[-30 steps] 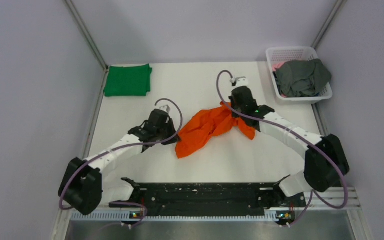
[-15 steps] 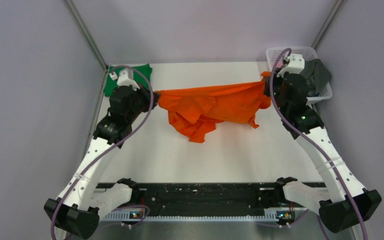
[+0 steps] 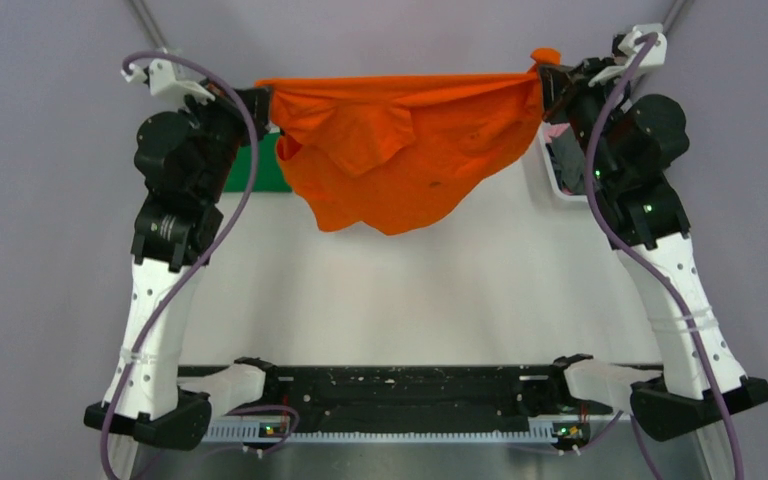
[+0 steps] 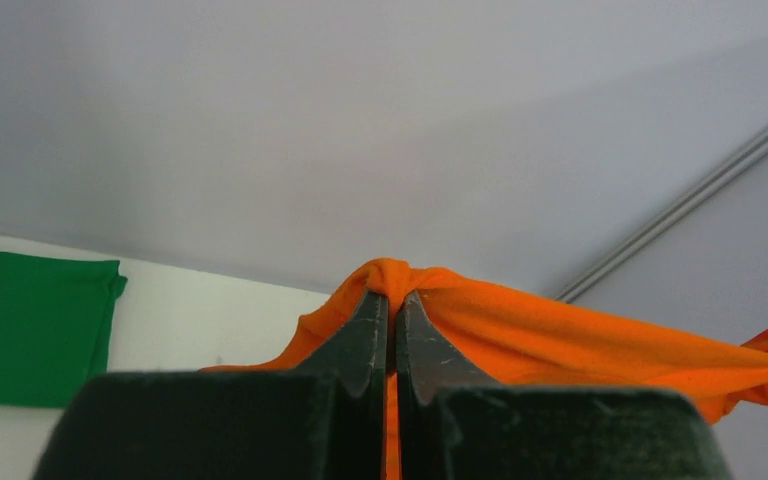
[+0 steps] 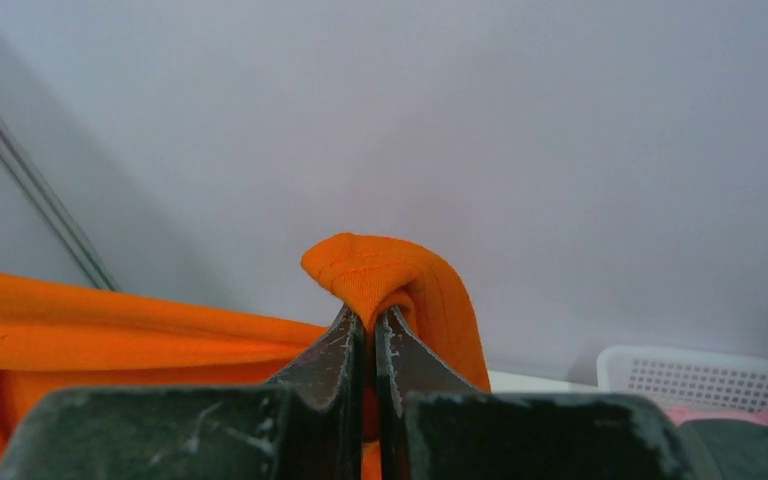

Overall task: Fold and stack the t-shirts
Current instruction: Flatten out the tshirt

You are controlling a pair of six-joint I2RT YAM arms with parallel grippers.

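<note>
Raised: soft orange t-shirt (image 3: 390,160), top edge taut, belly sagging.

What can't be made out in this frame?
Green shirt: top view, mostly behind the left arm and the hanging orange shirt; left wrist view, cut by the frame edge.
Basket: top view, contents partly hidden by the right arm; right wrist view, only a corner shows.

Both arms reach up high, the left gripper (image 3: 263,103) and right gripper (image 3: 548,85) each pinching an end of the orange t-shirt (image 3: 390,160), which sags between them above the white table (image 3: 410,300).
</note>
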